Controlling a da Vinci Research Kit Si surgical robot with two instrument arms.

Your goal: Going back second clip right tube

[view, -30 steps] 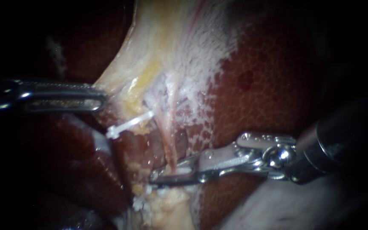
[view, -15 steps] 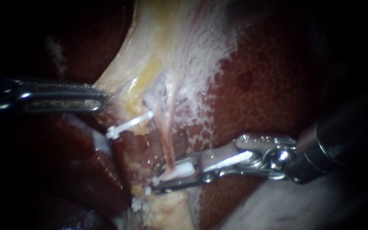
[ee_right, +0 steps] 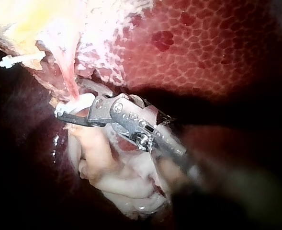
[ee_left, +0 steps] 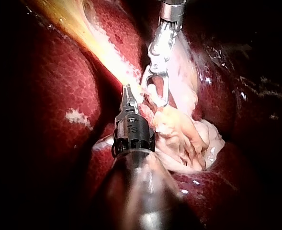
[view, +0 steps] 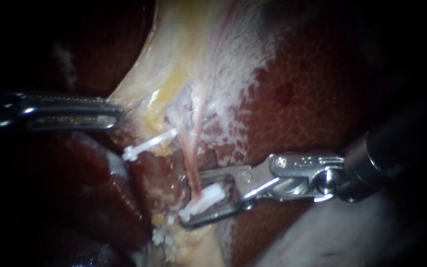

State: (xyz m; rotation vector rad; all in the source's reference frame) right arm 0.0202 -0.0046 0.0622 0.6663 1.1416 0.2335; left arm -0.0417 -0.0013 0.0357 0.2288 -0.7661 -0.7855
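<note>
White clip [view: 201,200] on the tube [view: 192,160] lies inside right instrument's gaping claw [view: 192,198].

Endoscope: set close to the tissue and faced square onto the liver [view: 312,99] and pale tissue [view: 198,59]. The left instrument [view: 118,113] is seen entering from the left, the right instrument [view: 193,198] from the right.

Left wrist: set behind the left instrument, sighted down its shaft, near. The right instrument is met from the opposite side.

Right wrist: set behind the right instrument, sighted along it, near.

Upper clip [view: 149,145] and lower clip [view: 206,198] are shared by the endoscope and right wrist views. The pale tissue is shared by all three.
</note>
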